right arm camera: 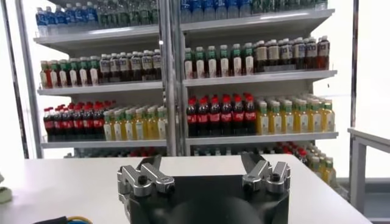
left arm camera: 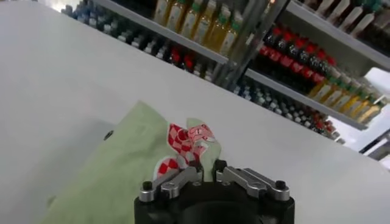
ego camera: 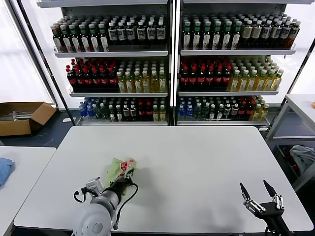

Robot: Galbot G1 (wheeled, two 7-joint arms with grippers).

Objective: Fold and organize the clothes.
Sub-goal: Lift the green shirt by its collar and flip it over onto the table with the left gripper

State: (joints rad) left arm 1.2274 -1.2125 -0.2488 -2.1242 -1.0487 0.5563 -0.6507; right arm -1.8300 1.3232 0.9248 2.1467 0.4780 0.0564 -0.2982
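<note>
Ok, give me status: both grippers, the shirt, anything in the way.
Left gripper shut on green shirt, front-left of white table. Right gripper open, empty, idle at front-right edge. Nothing in the way.

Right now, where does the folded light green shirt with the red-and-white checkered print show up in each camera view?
Head view: light green cotton shirt lies lower left on the white table, at the left gripper.
Left wrist view: shirt lies just beyond the gripper.
Right wrist view: a bit of the shirt shows at the left edge.
Shared landmark: bottle shelves.
</note>
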